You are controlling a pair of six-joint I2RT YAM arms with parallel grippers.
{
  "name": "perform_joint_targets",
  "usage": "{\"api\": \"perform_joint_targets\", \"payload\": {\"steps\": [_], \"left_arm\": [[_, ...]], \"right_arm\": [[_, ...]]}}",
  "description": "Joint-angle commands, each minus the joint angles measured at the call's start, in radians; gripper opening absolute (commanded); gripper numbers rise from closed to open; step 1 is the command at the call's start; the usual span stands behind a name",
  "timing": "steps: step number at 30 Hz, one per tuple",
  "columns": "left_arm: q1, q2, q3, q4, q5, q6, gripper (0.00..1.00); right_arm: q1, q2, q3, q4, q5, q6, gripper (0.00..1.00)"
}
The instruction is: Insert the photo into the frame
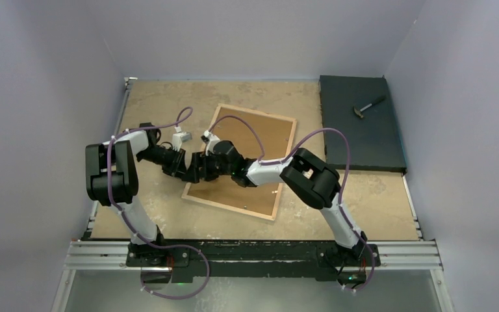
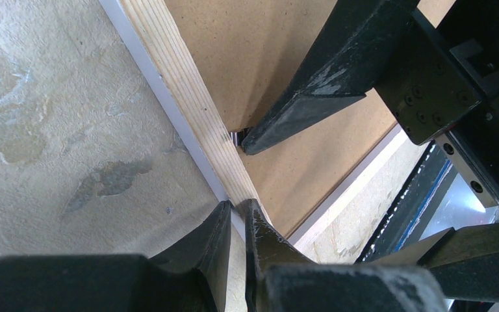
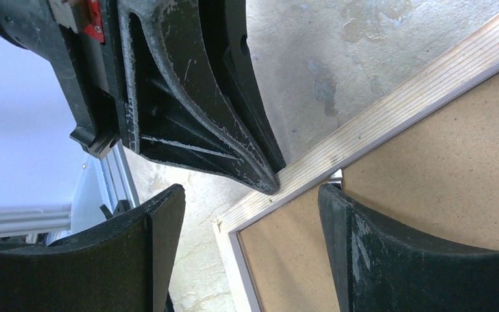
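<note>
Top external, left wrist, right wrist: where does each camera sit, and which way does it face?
Top external: above and behind the bases, looking down on the table; left arm and right arm meet over the frame.
Left wrist: looks along the left gripper, closed on the frame's wooden edge.
Right wrist: looks past the open right gripper at the frame's corner and backing board.
Shared: both wrist views show that edge and the other gripper.
</note>
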Motion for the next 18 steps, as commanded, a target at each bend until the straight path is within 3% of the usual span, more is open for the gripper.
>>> {"api": "perform_joint_targets", "payload": {"steps": [1,5,9,18], "left_arm": [[0.003,0.01,-0.002,0.042,-0.058,0.055,0.02],[0.03,0.008,0.061,-0.015,-0.05,0.077,0.02],[0.036,-0.008,0.089,-0.008,-0.088,0.077,0.03],[0.031,-0.028,0.027,0.057,-0.152,0.07,0.07]], "right_arm": [[0.001,-0.087,-0.038,-0.012,-0.039,-0.009,0.8],[-0.019,-0.243,-0.088,-0.055,-0.02,-0.017,0.87],[-0.095,-0.414,-0.19,-0.183,0.099,-0.03,0.98],[-0.476,-0.698,-0.503,-0.42,0.485,-0.005,0.99]]}}
